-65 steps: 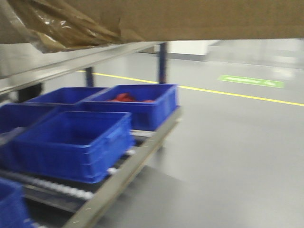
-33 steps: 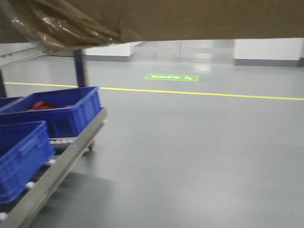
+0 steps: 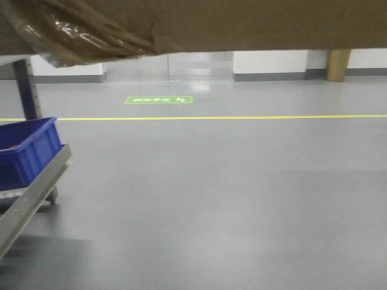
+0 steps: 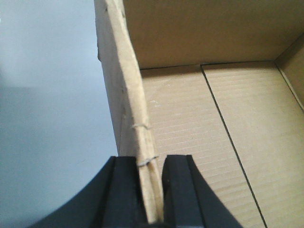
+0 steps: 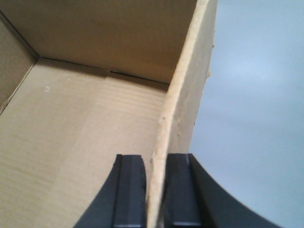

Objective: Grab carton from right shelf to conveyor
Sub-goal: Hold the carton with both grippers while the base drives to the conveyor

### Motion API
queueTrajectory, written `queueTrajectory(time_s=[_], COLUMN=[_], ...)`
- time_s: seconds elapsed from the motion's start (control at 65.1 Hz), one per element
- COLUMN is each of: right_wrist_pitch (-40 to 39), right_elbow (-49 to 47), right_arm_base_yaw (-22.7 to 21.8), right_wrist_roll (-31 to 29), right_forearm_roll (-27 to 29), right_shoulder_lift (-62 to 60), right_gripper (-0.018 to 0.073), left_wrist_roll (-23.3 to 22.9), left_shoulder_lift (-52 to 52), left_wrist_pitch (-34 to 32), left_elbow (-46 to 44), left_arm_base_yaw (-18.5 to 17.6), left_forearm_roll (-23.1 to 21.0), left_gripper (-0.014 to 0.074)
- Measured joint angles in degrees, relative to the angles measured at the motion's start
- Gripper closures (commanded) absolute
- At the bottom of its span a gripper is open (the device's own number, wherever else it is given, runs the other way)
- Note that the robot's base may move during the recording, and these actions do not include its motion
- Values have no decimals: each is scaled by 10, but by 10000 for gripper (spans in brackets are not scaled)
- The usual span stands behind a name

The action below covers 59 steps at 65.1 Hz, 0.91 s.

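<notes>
The brown carton (image 3: 242,24) fills the top of the front view, held up off the floor, with a wad of yellowish tape (image 3: 78,33) at its bottom seam. My left gripper (image 4: 151,190) is shut on the carton's left wall (image 4: 128,109), one finger outside and one inside the open box. On the opposite side my right gripper (image 5: 156,190) is shut on the right wall (image 5: 183,109) the same way. The shelf shows as a grey rail (image 3: 30,193), a dark upright post and a blue bin at the left of the front view. The conveyor is out of view.
A blue plastic bin (image 3: 27,148) sits on the rack at the left edge. Smooth grey floor (image 3: 230,193) stretches ahead, crossed by a yellow line (image 3: 242,117) with a green floor marker (image 3: 159,99) beyond it. A wall and a brown post (image 3: 337,63) stand at the back.
The view has swung to the right: the rack and its blue bins slid off to the left edge and open floor now fills the front view. The carton stays at the top of the frame.
</notes>
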Motion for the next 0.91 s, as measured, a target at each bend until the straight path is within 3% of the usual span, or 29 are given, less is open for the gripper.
queueTrajectory(time_s=[0.906], right_wrist_pitch=[0], right_elbow=[0], right_arm_base_yaw=[0], right_wrist_roll=[0], right_forearm_roll=[0], right_shoulder_lift=[-1], right_gripper=[628], left_wrist_roll=[0], left_shoulder_lift=[-1], left_wrist_pitch=[1], left_elbow=[0], left_arm_base_yaw=[0], left_forearm_roll=[0], left_gripper=[605])
